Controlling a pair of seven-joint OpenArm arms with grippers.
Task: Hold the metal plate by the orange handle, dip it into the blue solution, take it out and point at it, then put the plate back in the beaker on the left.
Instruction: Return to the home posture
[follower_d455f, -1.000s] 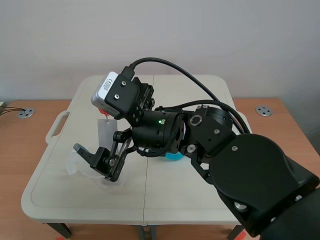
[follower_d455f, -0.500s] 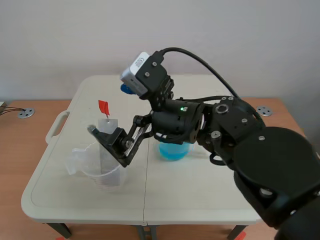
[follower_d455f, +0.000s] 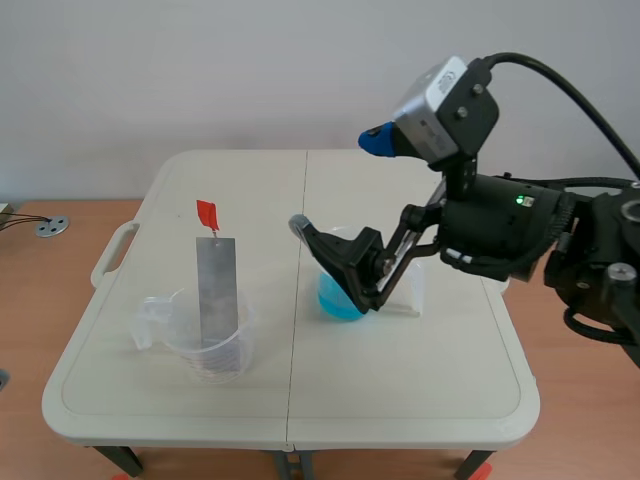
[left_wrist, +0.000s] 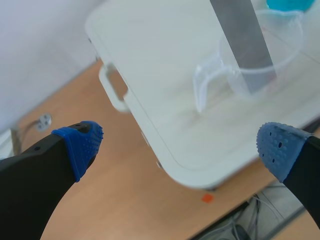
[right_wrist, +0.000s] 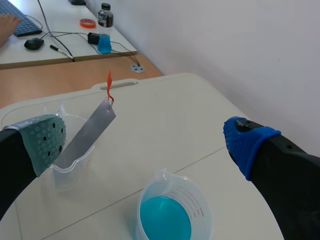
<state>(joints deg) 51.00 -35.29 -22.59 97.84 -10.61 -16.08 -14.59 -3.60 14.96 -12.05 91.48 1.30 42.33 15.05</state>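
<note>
Scene after release. The right arm (follower_d455f: 520, 235) has drawn back to its own side: a second ago it stretched across the table (follower_d455f: 400, 400) and hid the left beaker (follower_d455f: 178, 340), half a second ago its gripper stood just beside the plate (follower_d455f: 218, 290), and now the right gripper (follower_d455f: 335, 265) hangs over the right beaker (right_wrist: 197, 200), well apart from the plate. Its jaws are spread wide and hold nothing; the right wrist view shows one grey-green pad (right_wrist: 47, 137) and one blue pad (right_wrist: 247, 140) far apart.

The plate has stayed where it was half a second ago: it stands in the left beaker, leaning on the rim, with its upper half above the rim. The orange handle (follower_d455f: 207, 213) sticks up from the middle of its top edge, free of both grippers.

In the scene view the right gripper stands in front of the right beaker and covers most of it; the blue solution (right_wrist: 165, 219) shows fully only in the right wrist view, below and between the fingers.

The left gripper (left_wrist: 180, 145) appears only in its own wrist view, held off the table's edge over the wooden surface (left_wrist: 125, 200), jaws wide apart, with the left beaker ahead of it.

Beyond the table's far end, in the right wrist view: a desk (right_wrist: 60, 55) with a keyboard (right_wrist: 22, 22), a mouse (right_wrist: 34, 43), a dark bottle (right_wrist: 104, 14) and a person's hand (right_wrist: 6, 20).
</note>
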